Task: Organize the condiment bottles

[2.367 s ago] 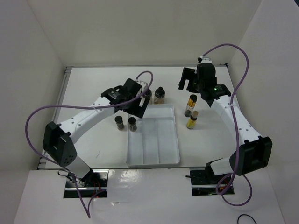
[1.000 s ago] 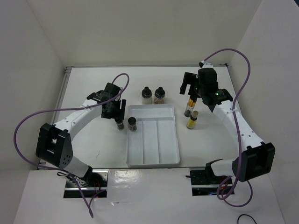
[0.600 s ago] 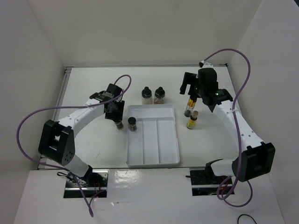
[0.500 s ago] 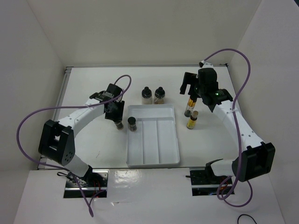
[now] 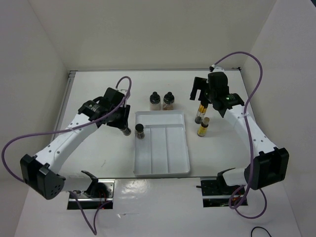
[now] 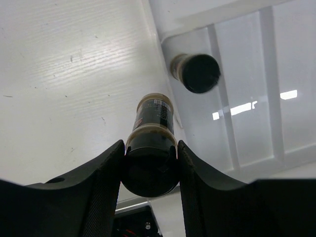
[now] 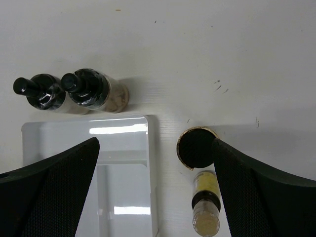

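Note:
My left gripper (image 5: 122,124) (image 6: 150,168) is shut on the cap of a short dark jar (image 5: 127,131) (image 6: 153,123), which hangs tilted just left of the white divided tray (image 5: 168,168). The other dark jar (image 5: 139,130) (image 6: 197,73) stands in the far corner of the tray's left compartment. My right gripper (image 5: 200,95) (image 7: 155,143) is open above the black-capped yellow bottle (image 5: 199,112) (image 7: 196,147), its right finger overlapping the cap's edge. The cork-topped yellow bottle (image 5: 203,127) (image 7: 206,207) stands just nearer. Behind the tray stand the white-filled jar (image 5: 155,100) (image 7: 44,92) and the pinkish-brown one (image 5: 169,100) (image 7: 94,89).
The tray (image 6: 247,74) (image 7: 123,148) has three long compartments; the middle and right ones hold nothing. White walls close in the table on the left, back and right. Purple cables loop off both arms.
My left gripper has closed on the dark jar beside the tray, and the left arm has swung, its elbow dropping toward the near left. The right arm holds still, open.

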You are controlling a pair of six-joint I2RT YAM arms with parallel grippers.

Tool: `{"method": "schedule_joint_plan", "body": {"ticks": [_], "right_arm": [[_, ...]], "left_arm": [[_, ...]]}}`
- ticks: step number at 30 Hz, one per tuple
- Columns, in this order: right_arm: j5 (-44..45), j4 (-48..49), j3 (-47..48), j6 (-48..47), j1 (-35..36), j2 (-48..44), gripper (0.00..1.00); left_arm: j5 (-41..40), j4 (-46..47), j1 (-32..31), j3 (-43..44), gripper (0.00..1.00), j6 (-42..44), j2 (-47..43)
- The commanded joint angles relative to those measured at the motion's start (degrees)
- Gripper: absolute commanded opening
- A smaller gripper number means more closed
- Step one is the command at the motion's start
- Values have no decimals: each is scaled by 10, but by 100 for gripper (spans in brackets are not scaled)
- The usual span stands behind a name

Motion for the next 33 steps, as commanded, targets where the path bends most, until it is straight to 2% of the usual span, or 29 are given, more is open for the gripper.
{"method": "schedule_joint_plan", "body": {"ticks": [1,8,13,16,23,33], "right_arm": [[8,-5,18,-7,2,8,99],[40,-5,37,-20,2,32,99],[60,-5,42,-25,2,32,99],[60,-10,48,-25,-3,32,99],[60,-16,36,-25,-3,27,99],[60,-16,25,-30,-3,22,99]], "left_arm": [[5,-38,-26,-5,17,-20,-40],[36,8,-77,-30,17,-31,-90],[48,28,-128,-30,17,-31,-44],[25,41,-145,-37,18,-31,-25],[13,95,-150,-94,22,-31,-18],[-24,132,-150,-100,25,-36,40]]}}
